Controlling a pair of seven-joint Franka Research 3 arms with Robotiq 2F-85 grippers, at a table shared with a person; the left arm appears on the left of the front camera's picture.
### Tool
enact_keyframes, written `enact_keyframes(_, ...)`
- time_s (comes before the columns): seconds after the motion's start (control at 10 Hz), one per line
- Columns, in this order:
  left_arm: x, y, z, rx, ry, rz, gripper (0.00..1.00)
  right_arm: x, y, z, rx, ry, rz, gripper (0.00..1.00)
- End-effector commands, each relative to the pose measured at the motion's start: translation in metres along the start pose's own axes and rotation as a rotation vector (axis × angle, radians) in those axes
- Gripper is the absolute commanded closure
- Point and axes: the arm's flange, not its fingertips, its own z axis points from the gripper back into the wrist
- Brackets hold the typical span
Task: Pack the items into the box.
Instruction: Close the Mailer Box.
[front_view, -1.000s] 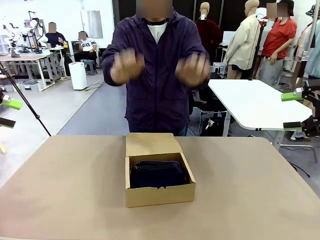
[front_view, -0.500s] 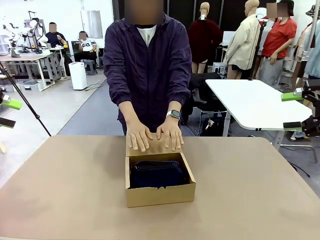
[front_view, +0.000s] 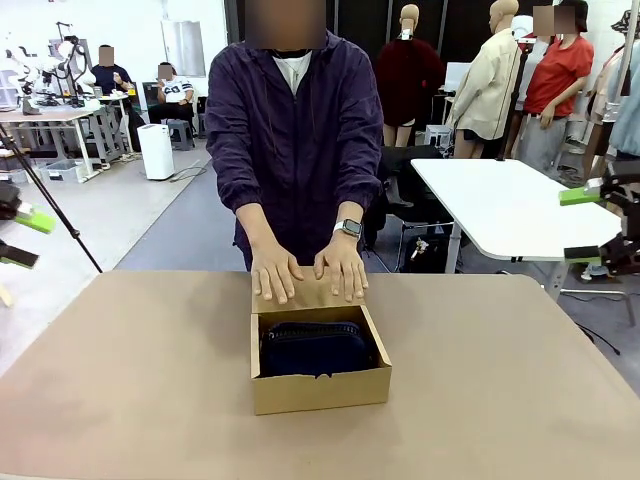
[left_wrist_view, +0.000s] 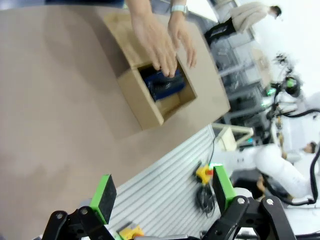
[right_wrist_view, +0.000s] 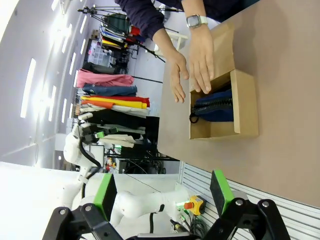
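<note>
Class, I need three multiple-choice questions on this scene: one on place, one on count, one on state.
1. Where is the dark navy zippered fabric pouch relative to the plain brown cardboard box? A) beside it B) inside it C) under it
2. How many of the person's hands rest on the box's flap lid? A) none B) one C) two
3. The box is: A) open-topped B) shut C) tipped over
1 B: the pouch shows between its walls. 2 A: both palms hover above the flap. 3 A: the lid is folded back.
</note>
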Motion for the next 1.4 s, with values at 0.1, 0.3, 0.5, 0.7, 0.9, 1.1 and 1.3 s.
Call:
enact_keyframes(0.1,0.079,0.005,-0.061,0.108,0.187,0.046,0.0,0.039,-0.004,-0.089,-0.151,0.198,0.061,0.0)
enact_keyframes(0.3,0.102,0.024,-0.113,0.194,0.185,0.056,0.0,0.065,-0.017,-0.158,-0.341,0.255,0.064,0.0)
enact_keyframes(0.5,0.109,0.045,-0.154,0.131,0.2,0.034,0.0,0.066,-0.027,-0.216,-0.508,0.333,0.131,0.0)
enact_keyframes(0.7,0.109,0.056,-0.175,0.068,0.108,0.012,0.0,0.064,-0.042,-0.241,-0.575,0.293,0.19,0.0)
enact_keyframes(0.9,0.109,0.051,-0.168,0.152,0.199,0.044,0.0,0.056,-0.039,-0.229,-0.48,0.333,0.154,0.0)
enact_keyframes(1.1,0.111,0.057,-0.176,0.129,0.176,0.037,0.0,0.06,-0.047,-0.24,-0.517,0.334,0.18,0.0)
enact_keyframes(1.3,0.152,0.098,-0.217,0.05,0.159,0.101,0.0,0.103,-0.08,-0.278,-0.557,0.26,0.175,0.0)
